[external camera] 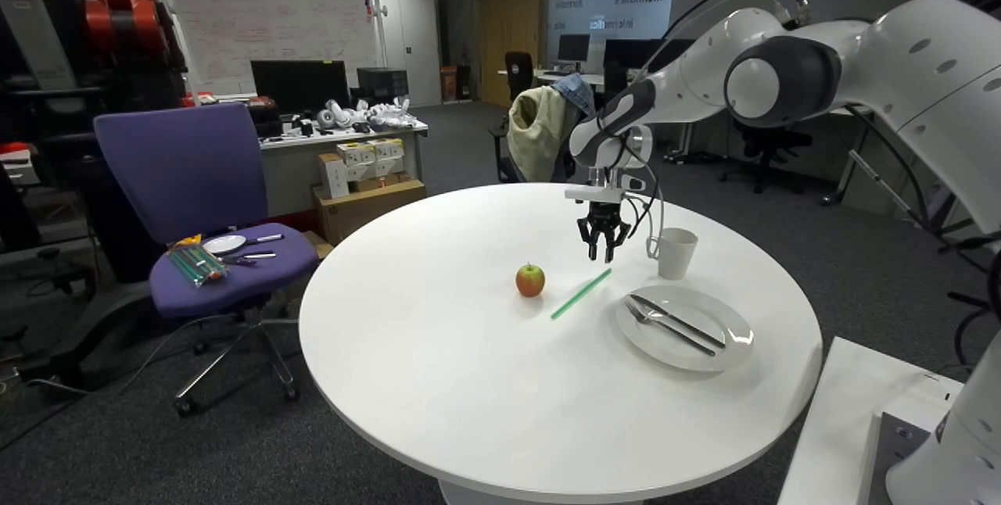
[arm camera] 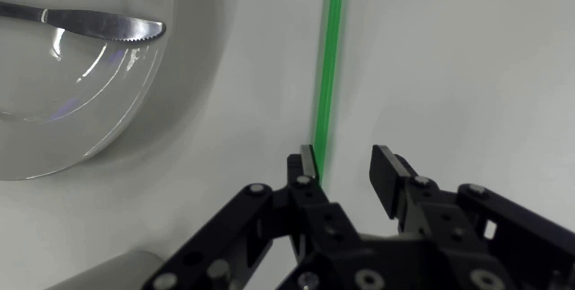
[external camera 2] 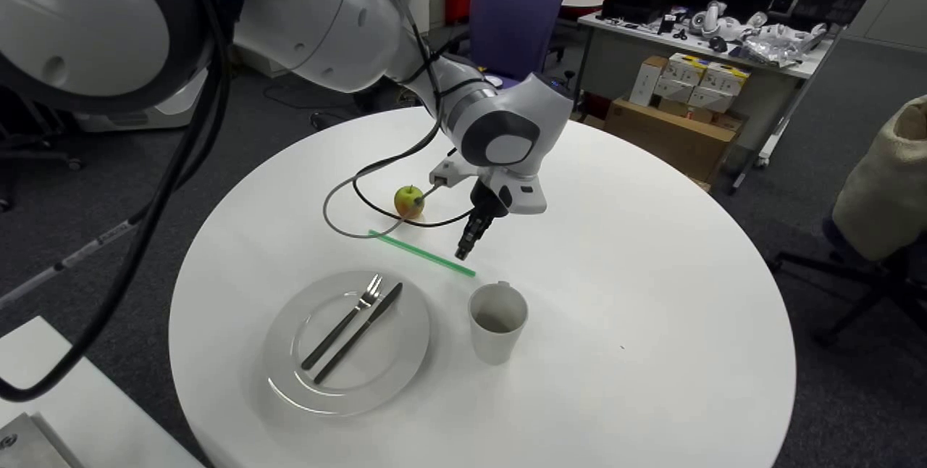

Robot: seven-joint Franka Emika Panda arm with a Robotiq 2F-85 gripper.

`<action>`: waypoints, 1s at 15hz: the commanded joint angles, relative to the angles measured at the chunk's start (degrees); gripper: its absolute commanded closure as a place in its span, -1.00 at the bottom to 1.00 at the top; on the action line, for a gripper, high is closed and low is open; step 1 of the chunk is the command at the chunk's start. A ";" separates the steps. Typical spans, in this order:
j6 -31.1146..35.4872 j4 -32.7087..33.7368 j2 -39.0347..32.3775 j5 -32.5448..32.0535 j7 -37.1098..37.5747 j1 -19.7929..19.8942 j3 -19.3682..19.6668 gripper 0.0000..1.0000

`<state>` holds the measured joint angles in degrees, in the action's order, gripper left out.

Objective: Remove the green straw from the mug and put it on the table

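- Round table (external camera: pixel 438 364) with a plain white top
- Red-green apple (external camera: pixel 530 281)
- White plate (external camera 2: pixel 395 356)
- Green straw (external camera: pixel 581 294), flat between apple and plate
- White mug (external camera 2: pixel 495 343), upright near the plate

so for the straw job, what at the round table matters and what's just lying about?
In the job:
mug
table
green straw, out of the mug, on the table
end effector, open

Just lying about:
apple
plate
knife and fork, on the plate

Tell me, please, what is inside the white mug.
In an exterior view, the mug shows its shaded inner wall; nothing sticks out. The green straw lies on the table. The mug's near wall hides at least part of the bottom; I cannot tell what lies there.
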<state>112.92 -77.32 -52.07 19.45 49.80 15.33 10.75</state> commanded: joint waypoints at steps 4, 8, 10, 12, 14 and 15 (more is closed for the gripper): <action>-0.33 -1.12 2.55 -7.24 -4.18 -2.14 2.05 -0.53; 1.78 -5.68 8.54 -13.70 -12.97 -3.16 3.14 -1.00; 2.68 -7.91 12.58 -16.19 -17.92 -3.50 3.66 -1.00; 3.04 -9.77 16.67 -18.25 -23.20 -3.57 3.86 -1.00; 3.49 -11.57 20.36 -19.84 -28.83 -3.23 3.61 -1.00; 3.57 -12.37 22.04 -20.52 -31.70 -2.96 3.34 -1.00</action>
<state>113.88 -82.35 -38.01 1.42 25.50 12.68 14.10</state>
